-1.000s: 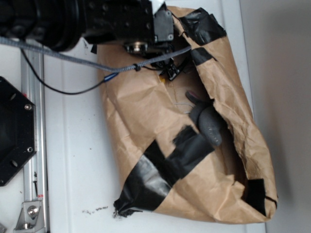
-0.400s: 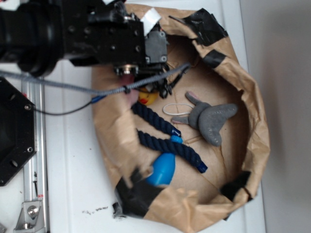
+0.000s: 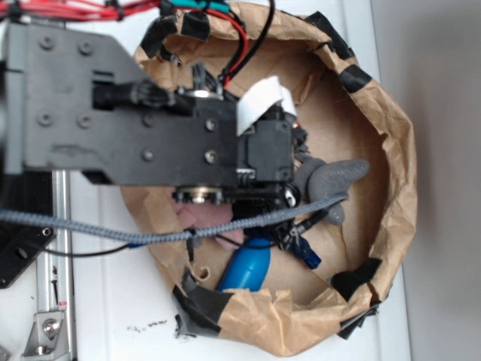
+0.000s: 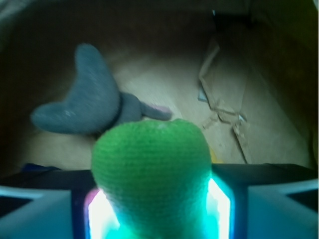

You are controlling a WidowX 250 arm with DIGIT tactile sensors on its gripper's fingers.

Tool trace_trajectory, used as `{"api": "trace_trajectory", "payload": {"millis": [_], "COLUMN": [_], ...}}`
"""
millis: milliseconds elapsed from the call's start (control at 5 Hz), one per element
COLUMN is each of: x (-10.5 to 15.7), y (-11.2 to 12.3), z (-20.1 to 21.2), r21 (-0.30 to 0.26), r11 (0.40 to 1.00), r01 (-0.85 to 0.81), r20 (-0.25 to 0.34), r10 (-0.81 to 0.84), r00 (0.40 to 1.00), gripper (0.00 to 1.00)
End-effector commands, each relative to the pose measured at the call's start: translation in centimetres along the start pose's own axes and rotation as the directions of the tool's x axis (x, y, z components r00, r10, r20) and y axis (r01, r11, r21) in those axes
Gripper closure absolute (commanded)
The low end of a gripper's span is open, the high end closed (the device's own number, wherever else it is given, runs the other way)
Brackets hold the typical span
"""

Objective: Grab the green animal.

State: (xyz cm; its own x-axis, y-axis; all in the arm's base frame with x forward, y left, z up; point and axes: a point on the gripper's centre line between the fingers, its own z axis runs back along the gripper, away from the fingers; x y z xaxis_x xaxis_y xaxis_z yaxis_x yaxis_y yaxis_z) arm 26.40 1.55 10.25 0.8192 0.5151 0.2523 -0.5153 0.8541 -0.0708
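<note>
Green animal (image 4: 152,169) filled the lower middle of the wrist view, a knitted lime-green rounded shape clamped between the two glowing fingers (image 4: 222,209), which pressed against its left and right sides. The gripper (image 4: 154,214) was thus closed on the plush. Behind it, toward the upper left of that frame, lay a grey plush toy (image 4: 87,102) on the brown paper floor of the bag (image 4: 259,74).

In the exterior view the black arm (image 3: 150,124) reached in from the left and covered the middle of the paper bag (image 3: 391,188), wrist pointing down into it. The green animal itself was hidden under the arm there. A white tag (image 3: 259,101) on the wrist showed no readable writing. The grey plush toy (image 3: 334,180) peeked out at the right of the wrist, a blue object (image 3: 244,271) and a pink shape (image 3: 214,222) below it, both partly covered. A grey braided cable (image 3: 98,229) crossed the lower left. The wrist view was blurred and dim.
</note>
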Motion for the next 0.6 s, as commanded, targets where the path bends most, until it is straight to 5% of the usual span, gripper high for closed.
{"api": "trace_trajectory", "payload": {"millis": [0,400], "x": [1.9,1.9], "y": [0.5,2.4], "z": [3.7,3.2], "r21": [0.018,0.100], "r11": [0.998,0.995], "r01": [0.056,-0.025], "r20": [0.144,0.191], "r10": [-0.058,0.006], "r00": [0.988,0.982], "gripper": [1.00,1.00]}}
